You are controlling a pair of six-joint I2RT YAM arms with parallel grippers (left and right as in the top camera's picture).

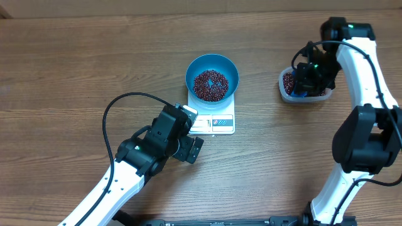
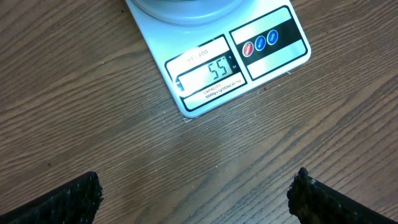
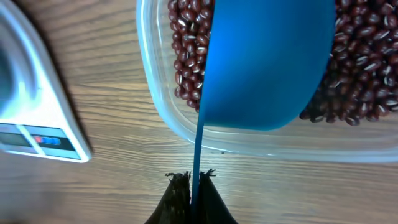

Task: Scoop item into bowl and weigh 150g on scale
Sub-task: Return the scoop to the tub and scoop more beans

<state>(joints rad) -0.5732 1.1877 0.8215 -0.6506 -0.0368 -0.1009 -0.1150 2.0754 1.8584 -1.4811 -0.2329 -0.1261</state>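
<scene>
Overhead, the blue bowl (image 1: 230,66) of red beans (image 1: 210,85) sits on the white scale (image 1: 220,123) at the middle of the desk (image 1: 75,56); left wrist view, the left gripper (image 2: 196,186) spread before a display (image 2: 210,70) reading 55; right wrist view, the right gripper (image 3: 194,182) pinching a blue scoop (image 3: 267,68) over the bean tub (image 3: 155,106), so more scooping seems needed.

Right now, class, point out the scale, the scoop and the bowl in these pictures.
scale (image 2: 208,71), left wrist view, on its grey display.
scoop (image 3: 267,62), right wrist view, on its blue cup.
bowl (image 1: 212,61), overhead view, on its bare inner wall.
</scene>
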